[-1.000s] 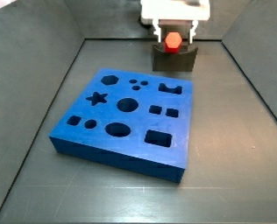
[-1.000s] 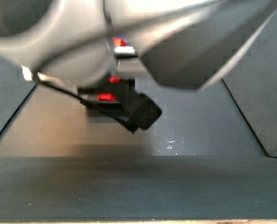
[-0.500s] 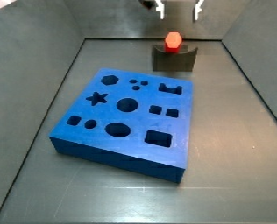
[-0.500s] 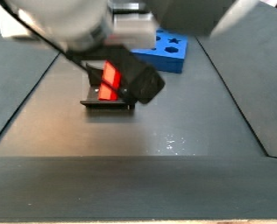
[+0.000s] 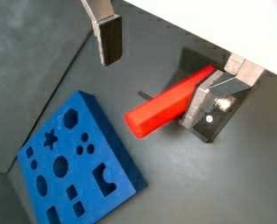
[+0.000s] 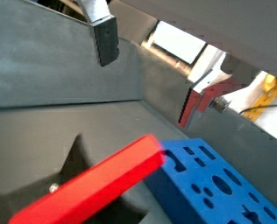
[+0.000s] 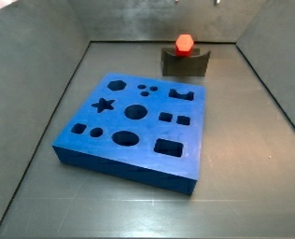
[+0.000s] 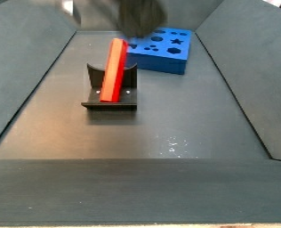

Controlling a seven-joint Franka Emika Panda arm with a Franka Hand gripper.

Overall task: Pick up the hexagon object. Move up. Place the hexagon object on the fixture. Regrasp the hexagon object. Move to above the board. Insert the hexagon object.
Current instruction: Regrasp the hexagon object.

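Red hexagon object (image 8: 112, 66) leans in the fixture (image 8: 111, 95) notch, propped for regrasping; the gripper (image 5: 165, 66) hovers above, fingers (image 5: 108, 39) spread, empty.

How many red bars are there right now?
1. The hexagon object rests tilted on the fixture, apart from the board. The pincer hangs open above it, holding nothing.

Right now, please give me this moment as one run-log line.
bar: resting on fixture, free | gripper: open, above fixture, empty | board: no piece inserted | next: regrasp
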